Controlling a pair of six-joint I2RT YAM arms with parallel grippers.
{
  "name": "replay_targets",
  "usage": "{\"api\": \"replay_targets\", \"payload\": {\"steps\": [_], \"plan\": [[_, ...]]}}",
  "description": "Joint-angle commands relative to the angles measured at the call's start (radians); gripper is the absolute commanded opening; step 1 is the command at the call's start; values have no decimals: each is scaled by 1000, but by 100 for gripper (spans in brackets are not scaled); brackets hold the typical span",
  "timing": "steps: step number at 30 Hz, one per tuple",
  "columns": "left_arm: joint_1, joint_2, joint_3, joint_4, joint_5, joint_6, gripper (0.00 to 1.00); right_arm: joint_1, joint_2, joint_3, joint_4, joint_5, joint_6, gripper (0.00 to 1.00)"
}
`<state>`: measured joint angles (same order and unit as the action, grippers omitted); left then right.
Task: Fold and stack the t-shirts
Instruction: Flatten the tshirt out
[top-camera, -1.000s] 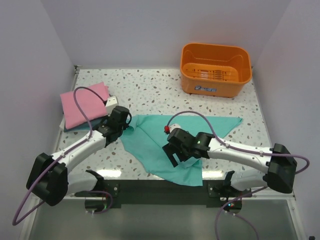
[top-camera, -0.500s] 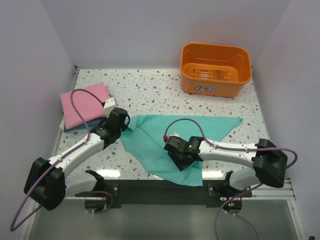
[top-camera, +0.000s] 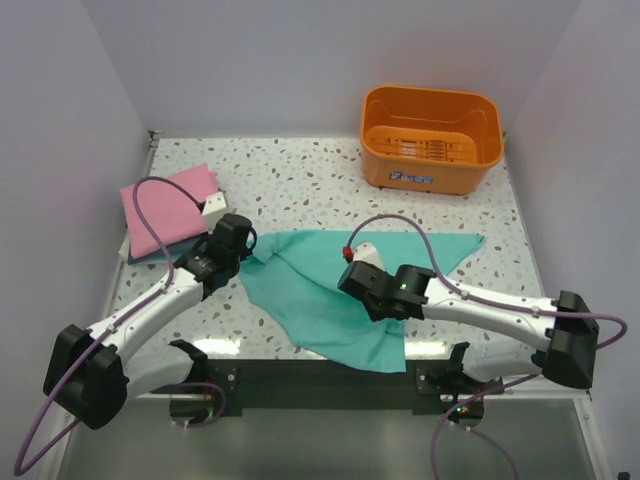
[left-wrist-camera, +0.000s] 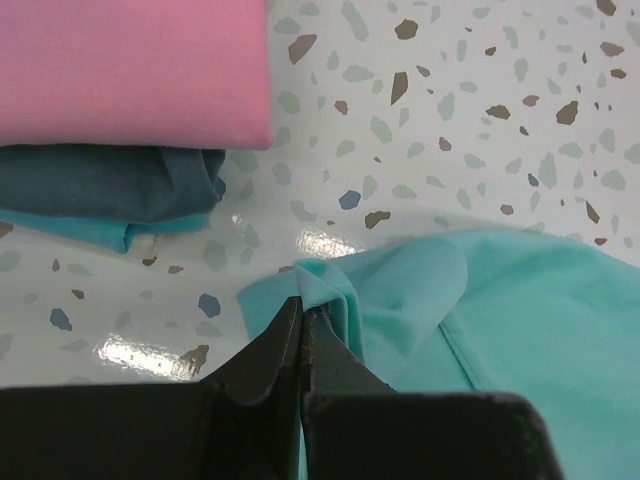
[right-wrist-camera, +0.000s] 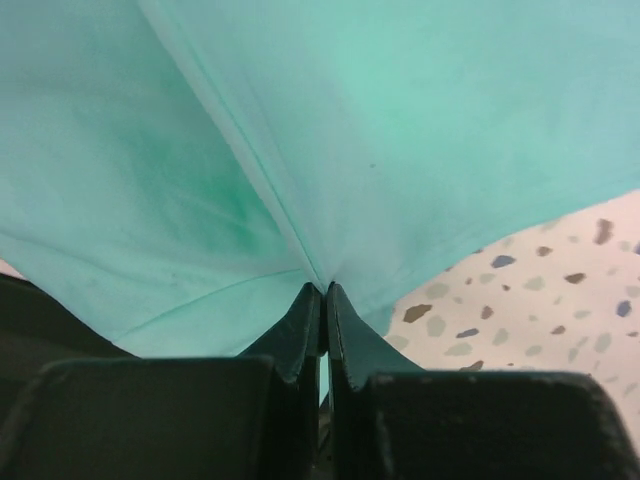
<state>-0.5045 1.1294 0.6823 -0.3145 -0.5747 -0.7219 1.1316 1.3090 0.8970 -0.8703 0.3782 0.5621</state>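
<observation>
Left gripper (left-wrist-camera: 300, 308): jaws pinched tight on bunched corner of teal-green t-shirt (left-wrist-camera: 480, 340). Right gripper (right-wrist-camera: 322, 292): jaws clamped on seam fold of same shirt, cloth drawn taut from pinch. Shirt rumpled, part spread, on near side of orange basket (top-camera: 432, 137). Pink t-shirt (left-wrist-camera: 130, 70) folded, atop folded dark blue-teal t-shirt (left-wrist-camera: 100, 190), well left of basket.

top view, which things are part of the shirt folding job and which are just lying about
job: teal-green shirt, pink shirt, dark blue-teal shirt, left tool, right tool (both shut on the teal-green shirt)
lying about: orange basket
</observation>
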Motion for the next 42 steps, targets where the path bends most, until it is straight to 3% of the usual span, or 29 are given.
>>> {"api": "replay_targets", "payload": {"steps": [1,3,8,11,17,23,27,35,42], "plan": [[6,-68,78,-31,-62,13,0,-38,-111,134,-125,258,97,0],[6,-89,124,-46,-100,30,0,-143,-163,171,-113,277,58,0],[6,-85,239,-54,-162,73,0,-487,-229,223,106,217,-111,0],[6,-65,333,-6,-154,136,0,-568,-191,372,191,215,-229,0],[6,-75,604,-20,-209,262,0,-612,-155,705,139,307,-346,0],[6,-221,727,-34,-140,323,0,-613,-281,859,87,70,-419,0],[6,-345,787,-29,3,346,0,-613,-358,947,16,-30,-418,0],[6,-411,1016,-130,251,317,0,-612,-465,1141,-88,-352,-380,0],[27,-342,1152,-204,375,314,0,-612,-478,1166,-144,-263,-353,0]]}}
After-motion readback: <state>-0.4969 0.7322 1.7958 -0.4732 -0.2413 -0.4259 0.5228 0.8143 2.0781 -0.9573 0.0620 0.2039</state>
